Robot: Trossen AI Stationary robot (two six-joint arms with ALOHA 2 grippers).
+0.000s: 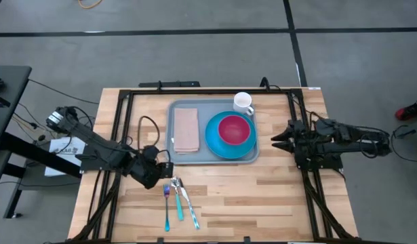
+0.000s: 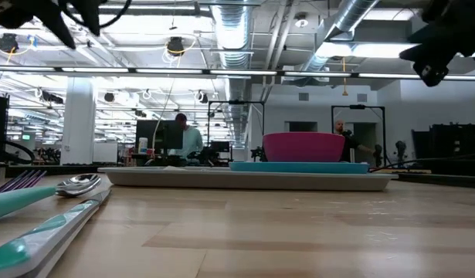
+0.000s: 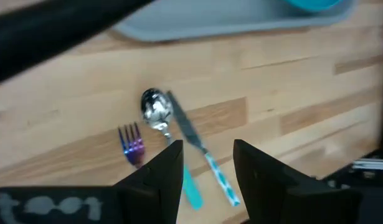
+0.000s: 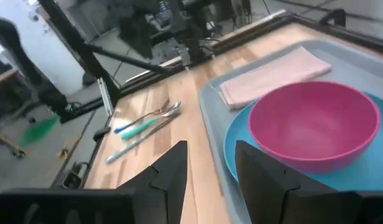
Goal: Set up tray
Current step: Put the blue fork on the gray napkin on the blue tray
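Left pincer (image 1: 166,169) moves released well above the worktop (image 1: 262,196), fingers spread, near the heads of the fork (image 1: 166,198), spoon (image 1: 178,193) and knife (image 1: 188,203). Those three lie bunched close together in front of the tray (image 1: 194,157), so my guess is the cutlery is the step in hand. To do it well, the arm should pick one piece where its handle stands free of the others, come straight down, and close across the handle so the neighbours are not dragged along.

Right pincer (image 1: 276,138) moves beside the tray's right edge, also released and holding nothing.

That tray is a flat grey-blue rectangle with rounded corners and a low rim, sitting near the back middle of the worktop. It carries a folded napkin (image 1: 186,130) on its left, a blue plate (image 1: 215,139) with a pink bowl (image 1: 234,129) in it, and a white mug (image 1: 243,103) at its far right corner.
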